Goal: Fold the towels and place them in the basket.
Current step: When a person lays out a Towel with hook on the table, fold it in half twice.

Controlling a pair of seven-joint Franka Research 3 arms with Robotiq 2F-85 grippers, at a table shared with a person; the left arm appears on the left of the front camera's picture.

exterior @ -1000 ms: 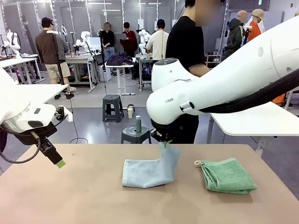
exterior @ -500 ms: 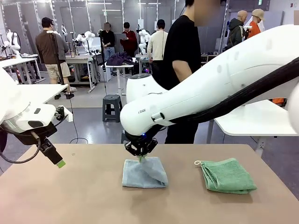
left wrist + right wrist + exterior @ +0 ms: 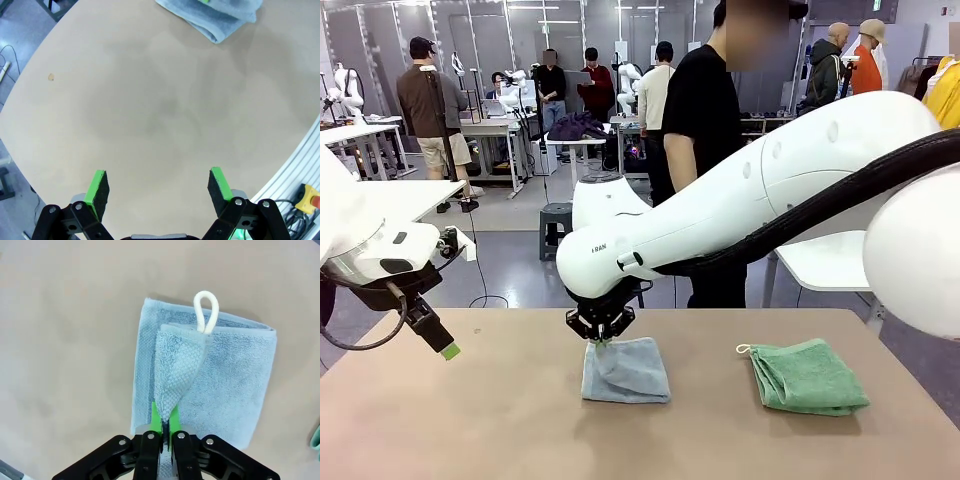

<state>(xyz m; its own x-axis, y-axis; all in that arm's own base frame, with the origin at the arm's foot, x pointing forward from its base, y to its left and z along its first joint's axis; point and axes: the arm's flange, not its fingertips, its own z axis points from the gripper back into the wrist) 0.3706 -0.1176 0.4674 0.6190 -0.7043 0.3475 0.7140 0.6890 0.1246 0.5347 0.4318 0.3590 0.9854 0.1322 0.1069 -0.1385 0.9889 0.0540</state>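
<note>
Here, at the left of the front view, the left gripper (image 3: 448, 350) hangs well above the table (image 3: 470, 420) near its left edge, and its wrist view shows the green pads (image 3: 97, 181) spread wide with only bare tabletop between them — it holds nothing. Toward the middle, the pale blue-grey towel (image 3: 625, 370) lies folded over on the table, and the right arm reaches across from the right so that the right gripper (image 3: 601, 342) sits over the towel's far-left corner. In the right wrist view that right gripper (image 3: 165, 426) has its fingers pinched tight on a corner of the blue-grey towel (image 3: 225, 375), the corner drawn up from the flat layers below, with a white loop (image 3: 206, 311) showing just beyond it. Further right, well apart from the blue-grey one, the mint green towel (image 3: 808, 375) rests folded on the table, its white corner loop (image 3: 744, 350) pointing left. Behind the table stands a person (image 3: 705, 130) in a black shirt.
</note>
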